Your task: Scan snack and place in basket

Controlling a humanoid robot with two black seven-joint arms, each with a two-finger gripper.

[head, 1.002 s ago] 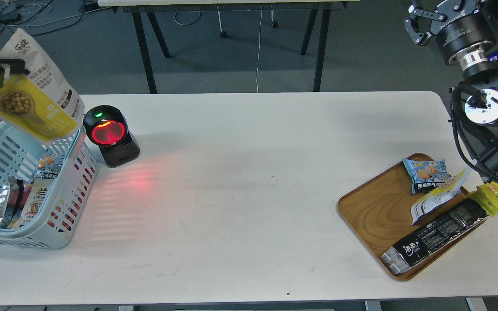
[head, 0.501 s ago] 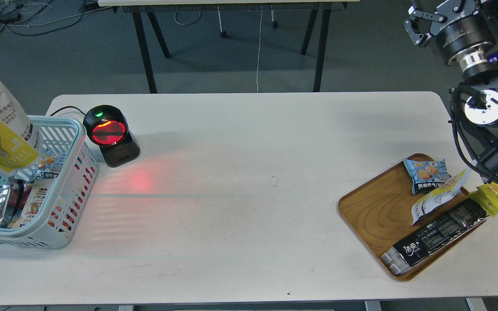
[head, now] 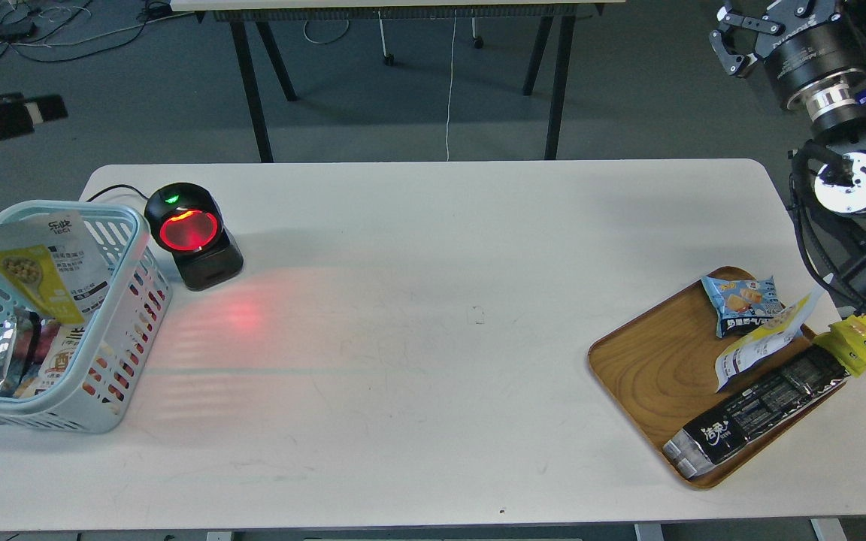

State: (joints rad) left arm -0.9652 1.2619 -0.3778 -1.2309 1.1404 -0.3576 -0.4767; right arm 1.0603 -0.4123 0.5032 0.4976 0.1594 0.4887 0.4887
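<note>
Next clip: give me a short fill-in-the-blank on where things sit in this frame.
1. The snack sits inside the light ____ basket.
2. The scanner window glows ____.
3. The long black pack lies on the ____ tray.
4. The left gripper holds ____.

Missing words: blue; red; wooden; nothing
</note>
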